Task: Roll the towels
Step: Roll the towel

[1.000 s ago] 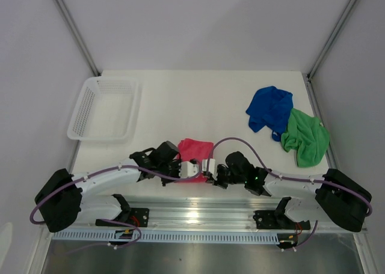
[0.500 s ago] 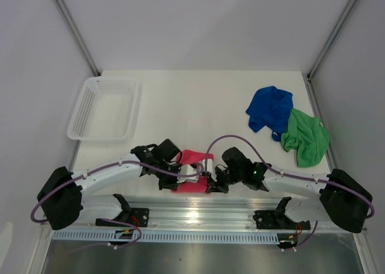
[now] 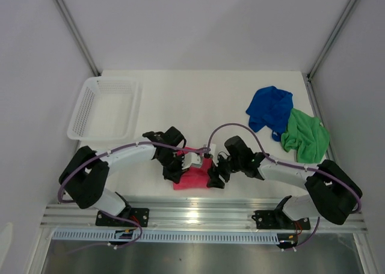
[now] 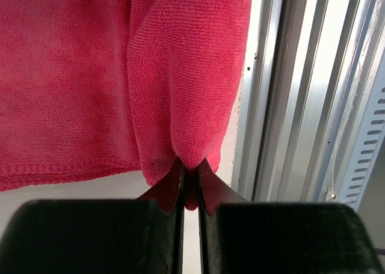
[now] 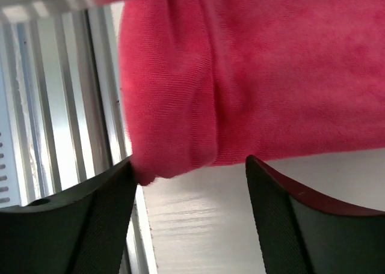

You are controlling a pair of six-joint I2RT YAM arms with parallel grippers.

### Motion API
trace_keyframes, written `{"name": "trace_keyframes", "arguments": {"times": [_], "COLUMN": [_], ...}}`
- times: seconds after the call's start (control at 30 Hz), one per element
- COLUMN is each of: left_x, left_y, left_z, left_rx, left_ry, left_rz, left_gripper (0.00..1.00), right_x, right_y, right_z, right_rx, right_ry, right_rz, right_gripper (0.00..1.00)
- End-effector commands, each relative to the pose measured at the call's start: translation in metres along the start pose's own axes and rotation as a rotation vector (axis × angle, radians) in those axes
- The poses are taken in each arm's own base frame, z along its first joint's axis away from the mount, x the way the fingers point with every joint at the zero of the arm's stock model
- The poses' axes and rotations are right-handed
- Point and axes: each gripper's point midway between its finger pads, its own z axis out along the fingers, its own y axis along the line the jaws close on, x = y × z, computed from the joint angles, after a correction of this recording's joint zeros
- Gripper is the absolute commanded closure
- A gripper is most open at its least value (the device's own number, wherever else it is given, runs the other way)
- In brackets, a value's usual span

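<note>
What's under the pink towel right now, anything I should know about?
The left hand pinches a fold of the pink towel. Below its raised edge, bare white table shows, with the metal rail alongside. Whatever lies beneath the bunched rest is covered by cloth.

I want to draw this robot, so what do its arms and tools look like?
Draw the left arm and right arm as white tube-shaped links joined by chunky black joints, on big black bases. A thin purple cable runs along each arm and loops loose near the wrist. The left tool and right tool each have two flat black fingers.
</note>
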Motion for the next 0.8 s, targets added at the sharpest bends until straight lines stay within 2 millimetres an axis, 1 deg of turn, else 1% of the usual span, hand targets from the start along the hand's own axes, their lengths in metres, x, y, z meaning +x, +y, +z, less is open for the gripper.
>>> {"name": "trace_keyframes", "arguments": {"times": [0.0,0.03,0.1,0.17,0.2,0.23,0.3,0.33,0.37,0.4,0.43,0.47,0.5,0.57,0.63,0.7,0.73,0.77], "left_x": [-0.007,-0.006,-0.005,-0.005,-0.006,-0.005,-0.009,-0.010,-0.011,-0.011,-0.013,-0.013,-0.014,-0.015,-0.016,-0.017,-0.017,-0.017], "left_y": [0.008,0.011,0.016,0.020,0.021,0.021,0.022,0.022,0.022,0.022,0.022,0.020,0.020,0.018,0.017,0.017,0.018,0.018], "left_z": [-0.002,-0.003,-0.001,0.000,0.000,0.001,0.000,0.000,-0.001,-0.001,-0.002,-0.003,-0.004,-0.007,-0.008,-0.009,-0.010,-0.010], "left_rx": [0.018,0.015,0.018,0.018,0.020,0.025,0.030,0.031,0.031,0.031,0.033,0.037,0.039,0.040,0.040,0.038,0.037,0.036], "left_ry": [-0.019,-0.020,-0.011,-0.010,-0.011,-0.009,-0.020,-0.022,-0.024,-0.026,-0.030,-0.030,-0.033,-0.040,-0.043,-0.043,-0.044,-0.044], "left_rz": [0.004,-0.002,-0.020,-0.033,-0.040,-0.049,-0.046,-0.046,-0.047,-0.046,-0.043,-0.043,-0.040,-0.037,-0.034,-0.036,-0.039,-0.040], "left_gripper": [0.94,0.94,0.94,0.94,0.94,0.94,0.94,0.93,0.93,0.93,0.93,0.93,0.93,0.93,0.93,0.93,0.93,0.93], "right_x": [-0.025,-0.031,-0.035,-0.035,-0.039,-0.036,-0.047,-0.050,-0.060,-0.063,-0.071,-0.076,-0.088,-0.106,-0.126,-0.132,-0.132,-0.139], "right_y": [-0.011,-0.012,-0.015,-0.017,-0.019,-0.024,-0.028,-0.036,-0.037,-0.042,-0.048,-0.060,-0.062,-0.070,-0.071,-0.069,-0.065,-0.058], "right_z": [-0.009,-0.013,-0.017,-0.025,-0.030,-0.034,-0.049,-0.057,-0.069,-0.077,-0.086,-0.099,-0.114,-0.133,-0.154,-0.158,-0.153,-0.148], "right_rx": [0.064,0.077,0.102,0.131,0.150,0.191,0.253,0.318,0.366,0.415,0.472,0.570,0.631,0.734,0.798,0.780,0.729,0.669], "right_ry": [-0.058,-0.074,-0.079,-0.060,-0.061,-0.039,-0.068,-0.073,-0.112,-0.128,-0.162,-0.181,-0.238,-0.341,-0.461,-0.511,-0.517,-0.517], "right_rz": [-0.024,-0.036,-0.042,-0.052,-0.059,-0.055,-0.076,-0.082,-0.102,-0.118,-0.134,-0.140,-0.161,-0.192,-0.183,-0.141,-0.099,-0.118], "right_gripper": [0.22,0.01,0.01,0.00,0.01,0.00,0.00,0.01,0.01,0.01,0.01,0.01,0.01,0.00,0.01,0.01,0.01,0.01]}}
